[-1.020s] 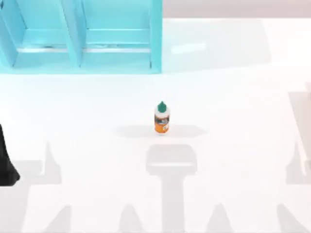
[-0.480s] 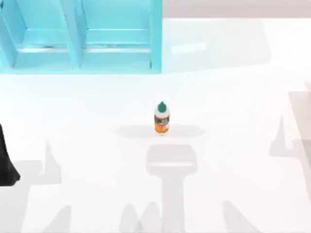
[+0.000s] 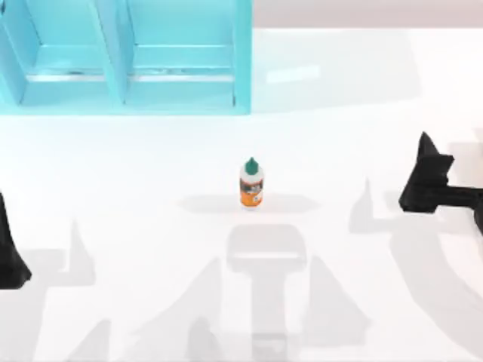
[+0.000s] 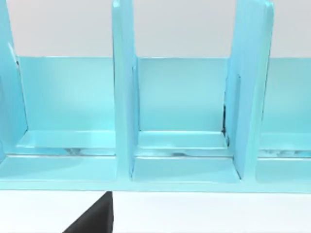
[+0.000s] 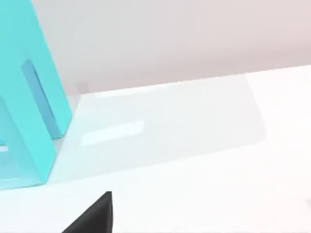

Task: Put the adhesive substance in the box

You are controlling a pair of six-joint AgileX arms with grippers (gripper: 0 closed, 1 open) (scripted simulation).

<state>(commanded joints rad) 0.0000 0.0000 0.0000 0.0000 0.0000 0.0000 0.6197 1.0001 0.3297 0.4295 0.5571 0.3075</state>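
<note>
Glue bottle (image 3: 251,183) stands upright mid-surface (image 3: 151,166), well clear of both arms. Pointy dark-green cap, white shoulders, orange label, smooth plastic I'd guess. Glossy teal box (image 3: 128,56) with dividers sits at the far left corner. Right gripper (image 3: 427,173) is near the right edge and left gripper (image 3: 9,249) is parked at the left edge; can't tell whether either is open.

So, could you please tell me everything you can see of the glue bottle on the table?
The glue bottle is small, with a pointed dark-green cap, white shoulders and an orange label bearing a dark patch. It looks like plastic. It stands upright and capped near the middle of the white table, in front of the blue box and apart from it. Nothing touches it but the table.
</note>
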